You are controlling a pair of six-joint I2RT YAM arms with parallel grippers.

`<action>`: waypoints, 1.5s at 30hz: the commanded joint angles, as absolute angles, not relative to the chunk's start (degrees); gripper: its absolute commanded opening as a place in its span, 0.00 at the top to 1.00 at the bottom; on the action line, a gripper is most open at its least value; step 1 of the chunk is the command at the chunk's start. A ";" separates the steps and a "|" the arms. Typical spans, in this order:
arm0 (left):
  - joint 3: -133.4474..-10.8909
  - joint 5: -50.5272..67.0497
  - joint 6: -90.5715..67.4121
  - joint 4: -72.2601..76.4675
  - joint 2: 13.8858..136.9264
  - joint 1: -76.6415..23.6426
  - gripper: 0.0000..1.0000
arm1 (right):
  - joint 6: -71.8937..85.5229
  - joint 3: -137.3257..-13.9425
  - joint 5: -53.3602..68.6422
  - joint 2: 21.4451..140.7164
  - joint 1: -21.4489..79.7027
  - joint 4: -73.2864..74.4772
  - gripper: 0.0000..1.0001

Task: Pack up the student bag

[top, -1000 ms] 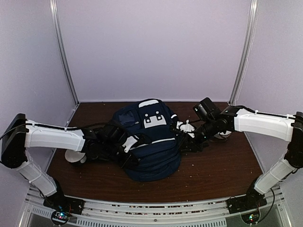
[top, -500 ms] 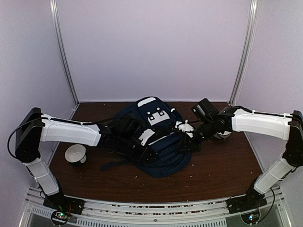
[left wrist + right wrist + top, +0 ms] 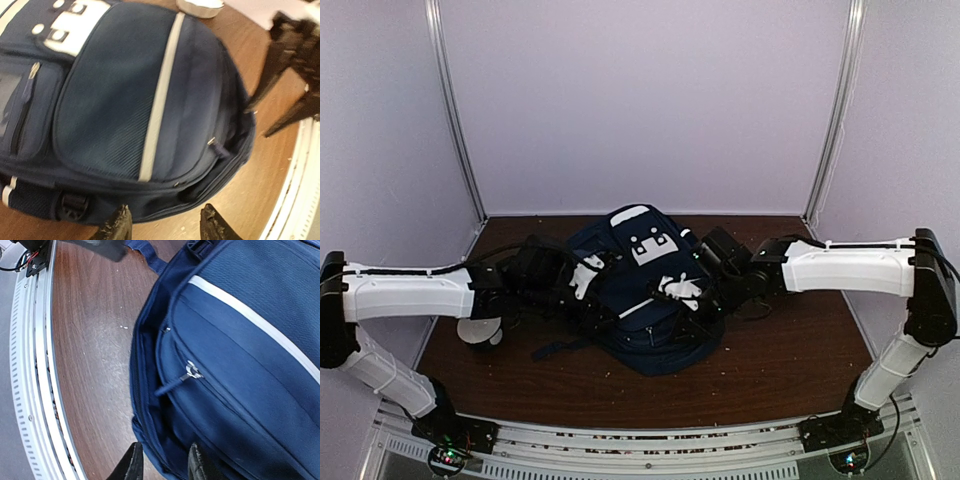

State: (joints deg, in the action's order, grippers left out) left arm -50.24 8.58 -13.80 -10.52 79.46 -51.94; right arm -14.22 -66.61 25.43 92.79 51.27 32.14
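The student bag [image 3: 642, 305], navy blue with white patches and stripes, lies front side up in the middle of the table. My left gripper [image 3: 582, 287] hovers at its left side. In the left wrist view that gripper [image 3: 165, 227] is open, with bare table between its fingertips [image 3: 118, 226] just short of the student bag [image 3: 125, 100]. My right gripper [image 3: 682, 290] sits on the bag's right half. In the right wrist view its jaws [image 3: 165, 465] are part open over the lower edge of the student bag [image 3: 240, 350], close to a zip pull [image 3: 191, 373].
A white bowl [image 3: 480, 330] stands left of the bag under the left arm. A dark strap [image 3: 560, 348] trails toward the front. A metal rail [image 3: 30, 370] runs along the table's near edge. Another white bowl [image 3: 200, 5] sits past the bag's right side.
My left gripper has opened and risen higher over the bag. The right gripper has slid left onto the bag, which has shifted and flattened.
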 commanded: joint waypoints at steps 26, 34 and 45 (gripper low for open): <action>-40.60 -0.57 -15.63 -2.95 70.17 -51.33 0.54 | 12.46 -75.45 13.06 110.15 56.85 28.98 0.87; -38.68 1.17 -8.14 2.64 72.07 -52.99 0.54 | 11.92 -70.93 21.41 102.80 52.78 25.74 1.00; -43.17 -2.48 7.35 9.94 79.97 -60.44 0.52 | 8.82 -70.95 32.50 102.30 50.03 26.90 1.00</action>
